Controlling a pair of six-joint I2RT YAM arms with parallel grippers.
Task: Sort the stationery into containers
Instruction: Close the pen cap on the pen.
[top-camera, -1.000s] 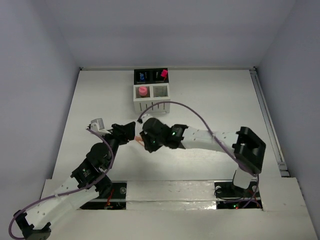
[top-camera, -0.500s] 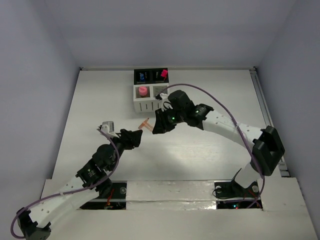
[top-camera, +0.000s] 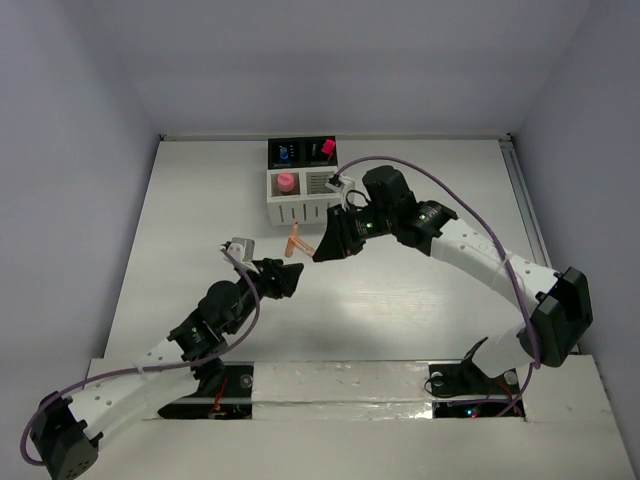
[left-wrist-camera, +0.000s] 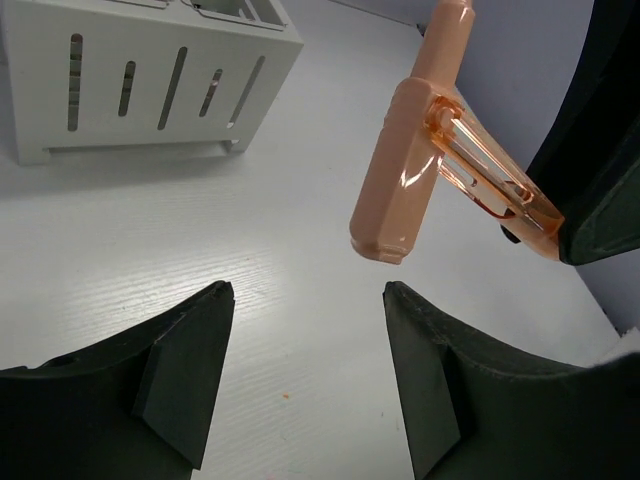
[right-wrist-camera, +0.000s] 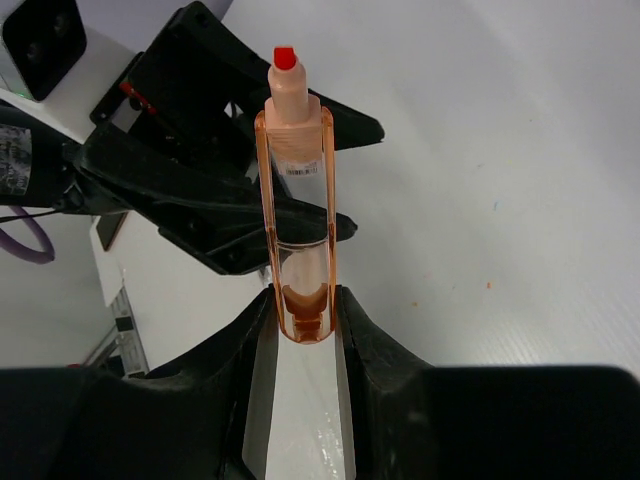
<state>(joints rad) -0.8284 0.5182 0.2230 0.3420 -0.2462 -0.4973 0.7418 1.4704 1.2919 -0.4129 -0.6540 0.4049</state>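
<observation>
My right gripper (top-camera: 318, 250) is shut on the clear cap end of a pastel orange pen (right-wrist-camera: 297, 170) and holds it in the air, just below the block of containers (top-camera: 303, 183). The pen also shows in the top view (top-camera: 294, 243) and in the left wrist view (left-wrist-camera: 420, 150). My left gripper (top-camera: 290, 277) is open and empty, well above the table, just under the pen. The front left white cup (top-camera: 286, 190) holds a pink item. The black cups behind hold a blue item (top-camera: 288, 153) and a pink-capped one (top-camera: 326, 148).
The white slotted cup block (left-wrist-camera: 150, 80) stands at the back centre of the white table (top-camera: 430, 220). Grey walls close in the sides. A rail runs along the table's right edge (top-camera: 530, 230). Both arms crowd the table's middle.
My right gripper has carried the orange pen up and right, from beside the left gripper toward the cups. My left gripper began to close and followed a little right.
</observation>
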